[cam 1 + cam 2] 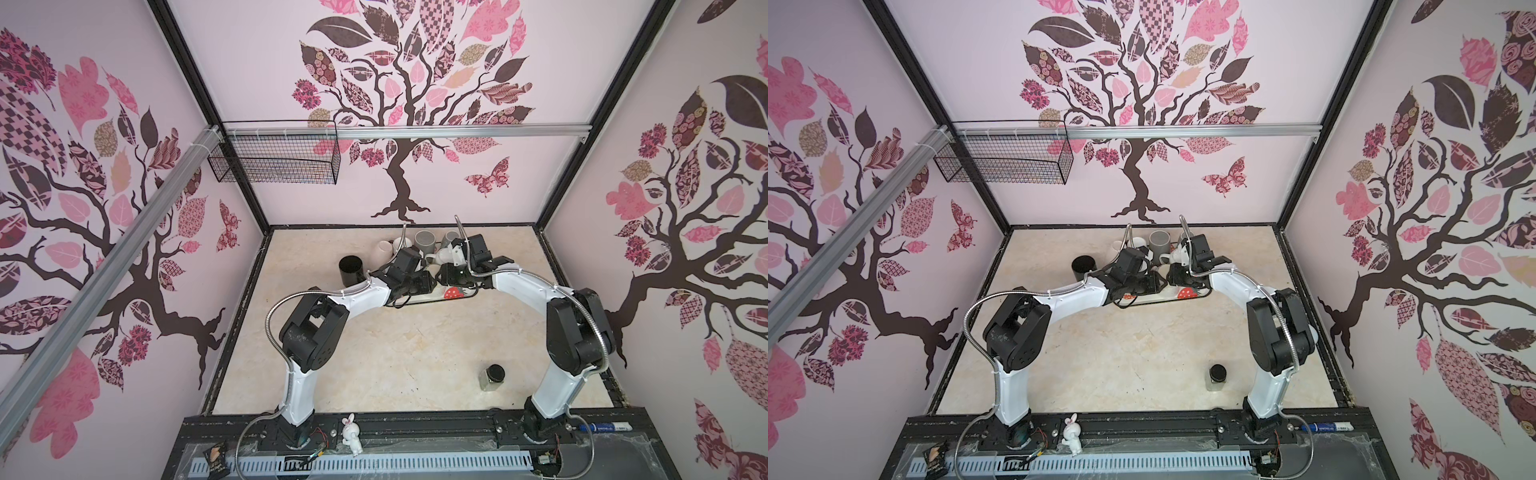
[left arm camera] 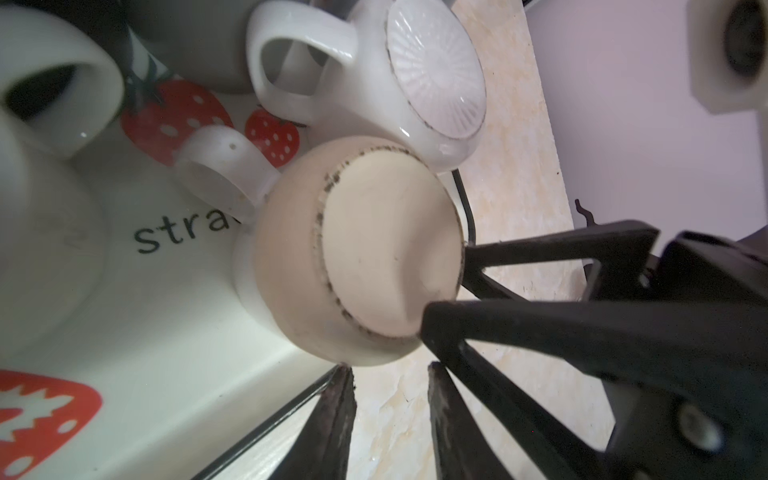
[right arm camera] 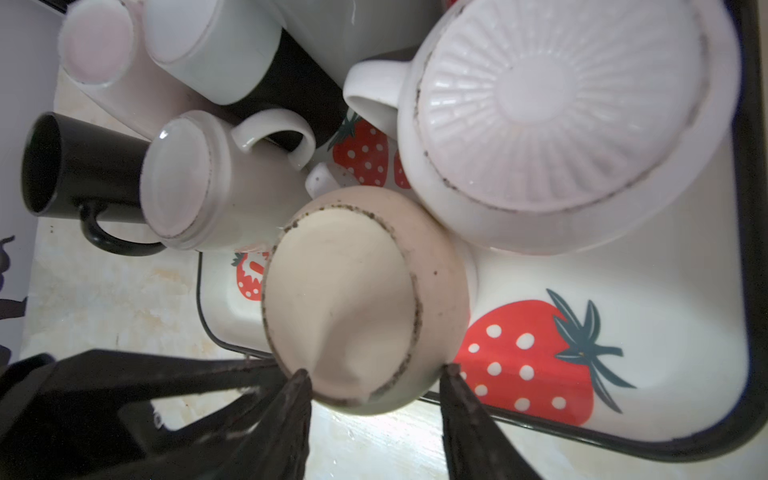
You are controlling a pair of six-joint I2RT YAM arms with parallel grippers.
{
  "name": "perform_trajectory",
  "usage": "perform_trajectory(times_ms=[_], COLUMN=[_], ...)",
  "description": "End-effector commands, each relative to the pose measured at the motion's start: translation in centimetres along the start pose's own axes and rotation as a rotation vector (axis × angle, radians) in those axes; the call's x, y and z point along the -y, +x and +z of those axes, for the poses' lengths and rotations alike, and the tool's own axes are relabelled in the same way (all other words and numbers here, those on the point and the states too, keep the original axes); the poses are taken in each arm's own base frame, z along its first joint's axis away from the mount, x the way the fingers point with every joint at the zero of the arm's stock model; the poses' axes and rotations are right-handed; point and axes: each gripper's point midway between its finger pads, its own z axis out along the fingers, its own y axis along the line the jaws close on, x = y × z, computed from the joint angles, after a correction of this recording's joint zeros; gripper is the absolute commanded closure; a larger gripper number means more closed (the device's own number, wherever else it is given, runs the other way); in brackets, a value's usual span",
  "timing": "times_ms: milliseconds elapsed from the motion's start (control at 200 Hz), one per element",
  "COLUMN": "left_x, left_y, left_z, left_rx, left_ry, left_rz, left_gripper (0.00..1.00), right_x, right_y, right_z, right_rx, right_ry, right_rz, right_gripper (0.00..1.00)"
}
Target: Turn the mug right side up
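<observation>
The mug [image 2: 386,249] is beige with a white handle and stands bottom up on the strawberry tray [image 2: 166,311], close to the tray's rim [image 3: 685,440]. My right gripper [image 3: 376,370] is shut on the mug [image 3: 340,291], one finger on each side of its base. Those right fingers [image 2: 540,324] also show in the left wrist view, against the mug's base. My left gripper [image 2: 390,368] stands open just beside the mug, bare table between its fingers. In both top views the two grippers [image 1: 436,279] [image 1: 1163,280] meet over the tray and hide the mug.
A white mug with a ribbed bottom [image 3: 561,104] stands upside down against the beige one. More upturned mugs [image 3: 187,178] crowd the tray's far side. A black mug [image 1: 351,270] stands left of the tray, a dark-lidded jar [image 1: 492,376] near the front right. A wire basket [image 1: 274,162] hangs on the back wall.
</observation>
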Motion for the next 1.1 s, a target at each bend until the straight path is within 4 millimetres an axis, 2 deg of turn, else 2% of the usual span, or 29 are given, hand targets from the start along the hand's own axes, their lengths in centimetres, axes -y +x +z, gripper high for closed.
perform_trajectory(times_ms=[0,155,300,395,535,735,875,1095], left_x=[1.9,1.1,-0.5,-1.6,-2.2,-3.8,-4.4,-3.7], left_y=[-1.7,-3.6,-6.2,-7.7,-9.0,-9.3,-8.8,-6.4], left_z=[-2.4,-3.5,-3.9,-3.3,-1.6,1.2,2.6,2.6], left_rx=[0.087,0.109,0.149,0.161,0.144,0.124,0.098,0.052], left_ry=[0.05,0.048,0.041,0.004,-0.046,-0.082,-0.08,-0.071], left_rz=[0.048,0.101,0.091,0.116,0.172,0.153,0.135,0.105], left_gripper=[0.67,0.65,0.63,0.62,0.62,0.61,0.61,0.61], right_x=[1.5,1.8,1.5,1.4,1.1,1.7,1.2,-0.2], right_y=[0.7,0.6,0.4,0.2,-0.1,-0.3,-0.8,-2.4], right_z=[0.7,0.7,0.5,0.4,0.6,0.8,0.4,-1.8], right_rx=[-0.047,-0.049,-0.044,-0.038,-0.044,-0.055,-0.048,0.024], right_ry=[0.087,0.1,0.089,0.083,0.072,0.106,0.092,0.071], right_rz=[-0.044,-0.079,-0.13,-0.164,-0.21,-0.26,-0.277,-0.307], right_gripper=[0.48,0.52,0.6,0.65,0.66,0.68,0.69,0.66])
